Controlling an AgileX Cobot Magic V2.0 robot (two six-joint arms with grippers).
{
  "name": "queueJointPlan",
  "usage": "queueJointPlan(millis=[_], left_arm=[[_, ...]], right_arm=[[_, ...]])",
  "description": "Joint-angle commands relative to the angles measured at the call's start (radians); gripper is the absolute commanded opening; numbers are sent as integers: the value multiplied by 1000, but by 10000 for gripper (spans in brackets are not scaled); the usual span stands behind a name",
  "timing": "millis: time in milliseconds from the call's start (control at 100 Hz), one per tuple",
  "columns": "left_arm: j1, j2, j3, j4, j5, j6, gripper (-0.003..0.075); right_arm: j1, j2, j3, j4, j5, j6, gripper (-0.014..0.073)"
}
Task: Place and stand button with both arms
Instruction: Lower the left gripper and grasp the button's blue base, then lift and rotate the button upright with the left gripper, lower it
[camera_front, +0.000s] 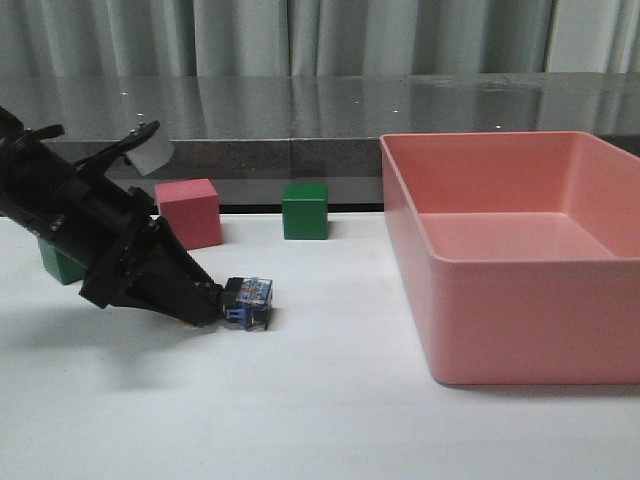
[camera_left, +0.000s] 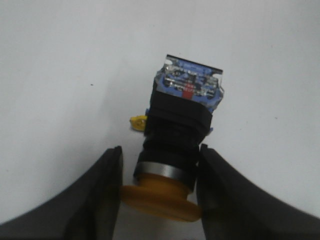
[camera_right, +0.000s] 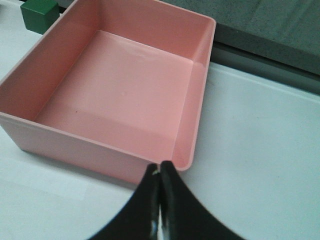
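One button (camera_front: 250, 301) lay on its side on the white bench (camera_front: 320, 400), between the left claw (camera_left: 159, 172) fingers, gripped at its collar. Right claw (camera_right: 159, 185) was closed, empty. Two green cubes, one pink.

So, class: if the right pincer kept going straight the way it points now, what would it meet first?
Probably the near corner of the pink bin, which sits just beyond the closed right pincer. Depth is hard to judge from the wrist view alone.
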Motion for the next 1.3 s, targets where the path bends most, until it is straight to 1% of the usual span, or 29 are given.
queueJointPlan(millis=[0, 40, 90, 170, 240, 310, 430, 530, 640, 760, 950, 1060, 1170, 1290], left_arm=[[-7, -51, -18, -13, 75, 1, 52], [-7, -54, -18, 7, 92, 1, -22], [-7, -65, -24, 30, 109, -17, -20], [-7, -96, -47, 60, 140, -98, -20], [-11, -143, -85, 127, 156, -181, -20], [-25, -203, -132, 226, 152, -260, -20], [-76, -297, -222, 456, 98, -429, -20], [-145, -336, -284, 745, 46, -607, -20], [-240, -338, -315, 1024, 42, -797, -20], [-321, -319, -315, 1214, 42, -887, -20], [-409, -257, -315, 1489, 57, -1003, -20], [-434, -221, -315, 1558, 75, -1014, -20], [-442, -202, -315, 1552, 83, -1016, -19], [-443, -198, -315, 1550, 87, -1059, -15]], right_arm=[[-5, 5, -27, -15, -70, 3, -60], [-5, 5, -27, -15, -71, 3, -60], [-5, 5, -27, -15, -71, 3, -60], [-5, 5, -27, -15, -71, 3, -60], [-5, 5, -27, -15, -71, 3, -60], [-5, 5, -27, -15, -73, 3, -60], [-5, 5, -27, -15, -74, 3, -60], [-5, 5, -27, -15, -77, 3, -60], [-5, 5, -27, -15, -77, 3, -60], [-5, 5, -27, -15, -77, 3, -60], [-5, 5, -27, -15, -77, 3, -60], [-5, 5, -27, -15, -77, 3, -60], [-5, 5, -27, -15, -77, 3, -60], [-5, 5, -27, -15, -77, 3, -60]])
